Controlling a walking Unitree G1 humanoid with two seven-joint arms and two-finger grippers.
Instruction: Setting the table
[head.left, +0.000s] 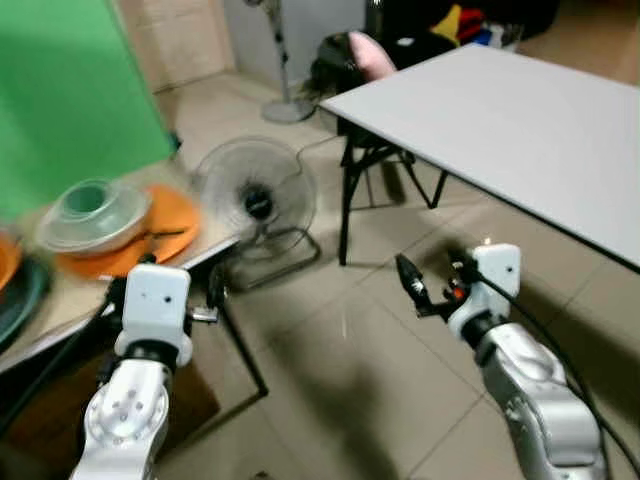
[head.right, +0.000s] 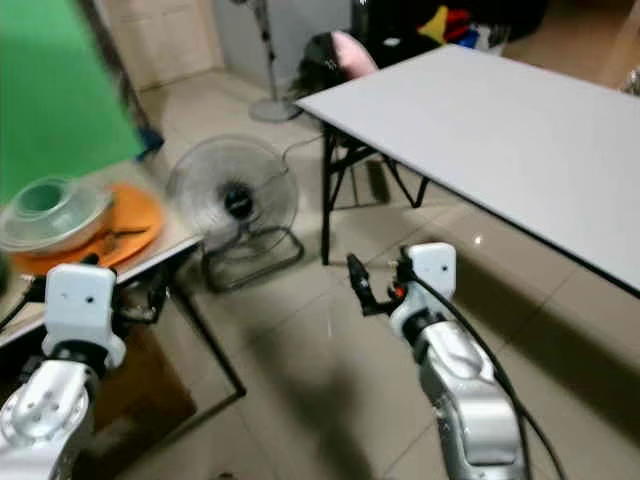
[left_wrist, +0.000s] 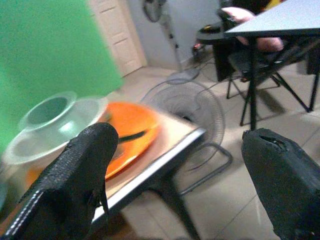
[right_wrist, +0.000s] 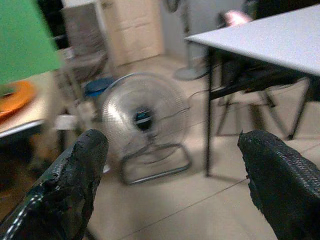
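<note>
Ahead, my left end effector (left_wrist: 175, 170) and right end effector (right_wrist: 172, 175) hang spread; a dark utensil (left_wrist: 131, 136) lies flat across the orange plate (head.left: 170, 215).

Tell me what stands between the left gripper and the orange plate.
Nothing visible. The left gripper is open, facing the orange plate on the side table. A white bowl sits on the plate's far side, off the direct path.

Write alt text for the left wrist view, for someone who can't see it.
The left gripper, fingers wide apart, faces a side table holding a white bowl on an orange plate. Behind stand a floor fan, a green screen and a white table.
</note>
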